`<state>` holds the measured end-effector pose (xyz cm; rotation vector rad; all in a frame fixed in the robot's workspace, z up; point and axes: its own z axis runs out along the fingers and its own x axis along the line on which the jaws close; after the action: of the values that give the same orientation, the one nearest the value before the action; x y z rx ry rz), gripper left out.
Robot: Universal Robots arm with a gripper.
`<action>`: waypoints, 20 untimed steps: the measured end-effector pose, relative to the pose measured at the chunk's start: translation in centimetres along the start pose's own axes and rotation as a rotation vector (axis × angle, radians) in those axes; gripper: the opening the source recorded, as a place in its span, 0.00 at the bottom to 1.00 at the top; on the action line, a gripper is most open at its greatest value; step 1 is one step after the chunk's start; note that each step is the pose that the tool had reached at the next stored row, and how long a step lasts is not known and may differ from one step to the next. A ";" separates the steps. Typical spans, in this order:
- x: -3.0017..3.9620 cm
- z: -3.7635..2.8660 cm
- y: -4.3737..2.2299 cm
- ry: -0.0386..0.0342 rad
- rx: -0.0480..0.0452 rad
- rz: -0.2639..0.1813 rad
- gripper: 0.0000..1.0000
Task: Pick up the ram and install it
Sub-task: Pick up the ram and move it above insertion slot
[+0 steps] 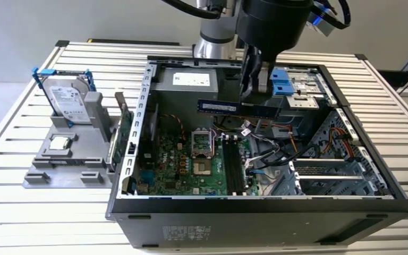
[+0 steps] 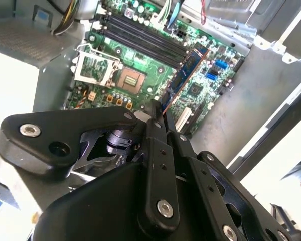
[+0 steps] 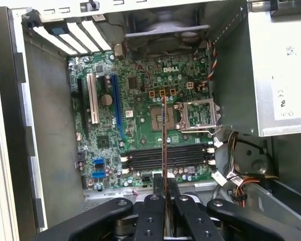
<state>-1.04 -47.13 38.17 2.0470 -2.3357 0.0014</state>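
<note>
In the exterior view, the gripper (image 1: 251,100) hangs over the open computer case (image 1: 261,204). Its fingers are pressed together on the ram (image 1: 218,107), pinching it along its upper edge. The ram is in the air, above the motherboard (image 1: 183,159) and clear of the memory slots (image 1: 234,166) beneath it. Its long axis lies about level and runs from the exterior view's left to the exterior view's right. The slots run from far to near, so stick and slots look crossed. Outside the case, the hard drive (image 1: 69,101) and the processor chip (image 1: 61,142) sit on a gray stand (image 1: 55,170).

In the second wrist view, the ram (image 2: 188,70) reaches out past the fingertips as a long narrow strip. It floats over the board and slants across the line of the black slots (image 2: 135,35), which look empty.

In the first wrist view, the ram (image 3: 164,140) is seen edge-on as a thin line coming out from between the closed fingers (image 3: 153,213). It cuts across the slots (image 3: 165,156) at close to a right angle.

As I judge it, the picking-up is done, since the stick is firmly held and has been brought over the case. The installing is not done. The ram is not lined up with a slot, not lowered onto one, and not pressed home.
</note>
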 end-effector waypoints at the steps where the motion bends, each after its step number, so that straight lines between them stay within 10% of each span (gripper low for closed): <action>1: -0.03 0.00 -0.20 -0.0001 0.0000 0.000 0.00; 20: -0.52 -0.10 -3.92 -0.0001 0.0000 0.000 0.00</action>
<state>2.91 -47.12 38.17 2.0469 -2.3358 0.0014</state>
